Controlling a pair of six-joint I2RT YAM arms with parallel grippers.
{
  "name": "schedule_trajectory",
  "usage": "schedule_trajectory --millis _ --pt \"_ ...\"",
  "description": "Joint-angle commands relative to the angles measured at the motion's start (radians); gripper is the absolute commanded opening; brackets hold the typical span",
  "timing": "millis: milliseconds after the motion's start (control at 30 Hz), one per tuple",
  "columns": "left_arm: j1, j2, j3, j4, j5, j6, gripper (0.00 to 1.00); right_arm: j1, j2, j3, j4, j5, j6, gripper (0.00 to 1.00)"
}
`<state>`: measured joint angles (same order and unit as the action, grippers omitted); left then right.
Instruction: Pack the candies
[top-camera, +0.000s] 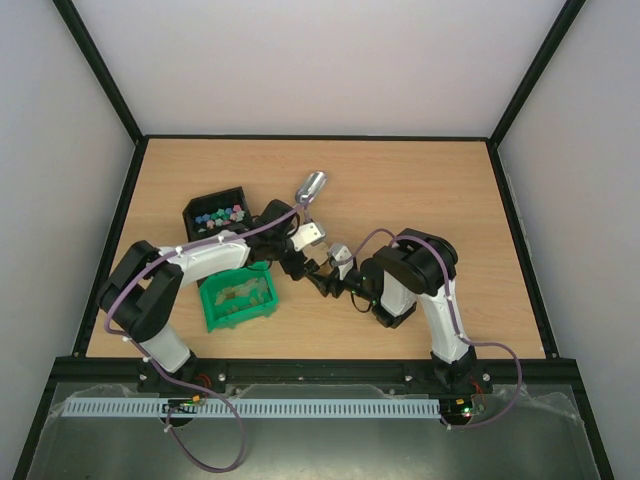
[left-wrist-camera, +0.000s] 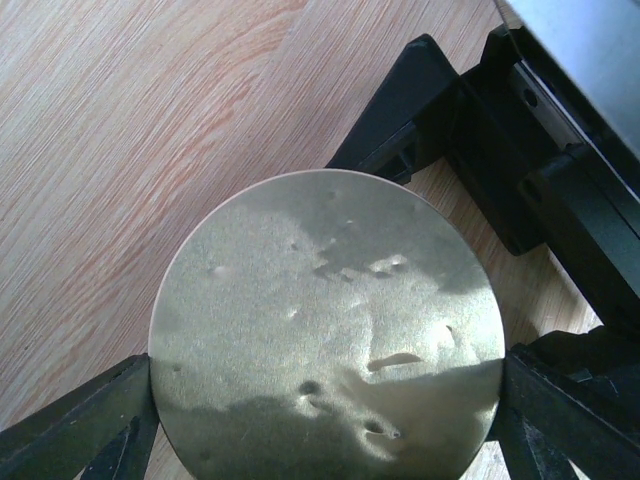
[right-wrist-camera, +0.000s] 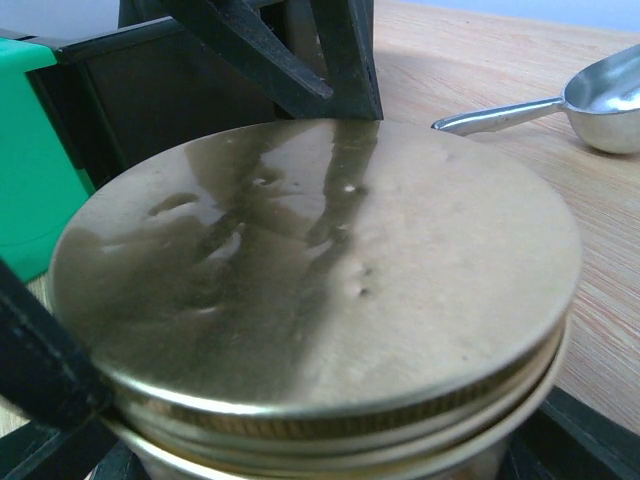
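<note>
Wood tabletop (top-camera: 430, 190) carries everything; our right fingers (right-wrist-camera: 40, 380) clasp the jar (right-wrist-camera: 320, 468) wide, left fingers (left-wrist-camera: 90, 420) touch its lid (left-wrist-camera: 330, 330) on both sides. Candies (top-camera: 220, 214) lie in bins (top-camera: 192, 210) left of them. We risk cross-threading if it tilts.

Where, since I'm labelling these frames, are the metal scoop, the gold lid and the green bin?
metal scoop (top-camera: 314, 184), top view, on its bowl.
gold lid (right-wrist-camera: 330, 240), right wrist view, centre of its top face.
green bin (top-camera: 238, 320), top view, on its near wall.
</note>
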<state>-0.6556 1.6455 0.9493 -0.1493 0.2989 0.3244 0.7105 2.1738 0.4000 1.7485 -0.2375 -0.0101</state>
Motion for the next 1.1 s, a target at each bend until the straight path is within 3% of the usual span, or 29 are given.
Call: schedule_trajectory --millis 0,200,467,833,1067 --pt "-0.001 0.022 0.029 0.03 0.056 0.001 0.78 0.017 0.082 -0.054 0.15 -0.065 0.098 0.35" --pt "0.023 0.013 0.028 -0.022 0.08 0.129 0.6 0.017 0.08 -0.056 0.15 -0.11 0.097 0.34" --pt "0.061 0.066 0.07 -0.177 0.109 0.426 0.51 0.017 0.077 -0.062 0.151 -0.162 0.104 0.34" --pt "0.099 0.162 0.217 -0.412 0.129 0.869 0.47 0.018 0.077 -0.064 0.152 -0.225 0.117 0.34" --pt "0.126 0.213 0.285 -0.432 0.179 0.92 0.49 0.017 0.078 -0.064 0.151 -0.211 0.118 0.34"
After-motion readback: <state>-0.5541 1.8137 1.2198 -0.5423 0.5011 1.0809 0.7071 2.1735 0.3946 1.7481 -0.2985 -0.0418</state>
